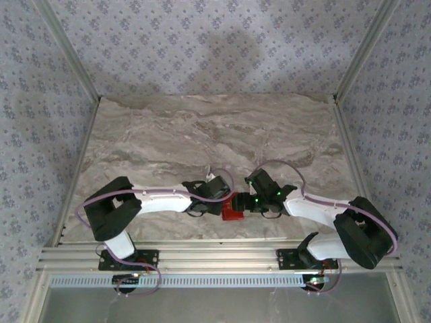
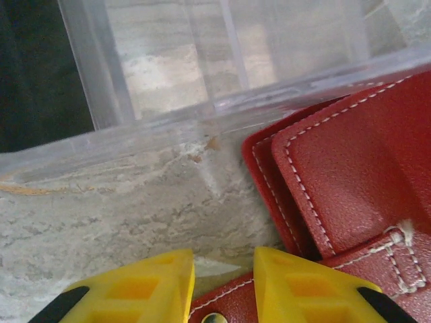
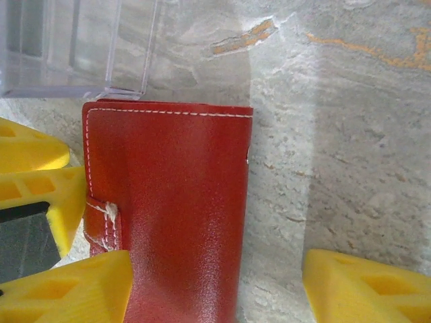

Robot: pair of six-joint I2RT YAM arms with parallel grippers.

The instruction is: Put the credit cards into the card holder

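The card holder (image 1: 234, 215) is a red stitched wallet lying folded on the marble table, between the two arms. In the left wrist view the card holder (image 2: 357, 175) is at the right, and its snap tab (image 2: 232, 303) runs across the narrow gap of my left gripper (image 2: 224, 289), which is closing on it. My right gripper (image 3: 215, 289) stands open, with the card holder (image 3: 168, 202) against its left finger and bare table on the other side. The left gripper's yellow finger (image 3: 40, 182) sits at the tab. The credit cards are out of view.
A clear plastic box (image 2: 202, 67) stands right behind the wallet, its corner (image 3: 74, 47) touching the wallet's far edge. The marble table (image 1: 215, 134) stretches away behind the grippers. Patterned walls close in the sides and the back.
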